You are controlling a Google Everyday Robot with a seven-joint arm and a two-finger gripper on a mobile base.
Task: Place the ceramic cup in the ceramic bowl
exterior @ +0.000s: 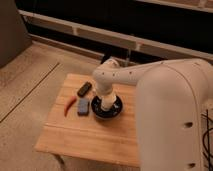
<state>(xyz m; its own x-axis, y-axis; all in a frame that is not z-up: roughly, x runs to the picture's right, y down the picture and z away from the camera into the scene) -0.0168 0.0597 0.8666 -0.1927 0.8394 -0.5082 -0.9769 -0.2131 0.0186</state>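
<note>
The ceramic bowl (116, 111) is a dark glossy round dish on the wooden table (90, 135), near its middle. My white arm reaches down from the right and ends right over the bowl. The gripper (106, 103) is above the bowl's rim, pointing down. A cream-white shape at the gripper's tip may be the ceramic cup (105, 106), standing in the bowl; I cannot separate it clearly from the arm's end.
A grey-blue rectangular block (83, 106) lies just left of the bowl. A red chili-like object (70, 105) lies left of the block. A dark flat bar (84, 89) lies behind them. The table's edges are near on the left and front.
</note>
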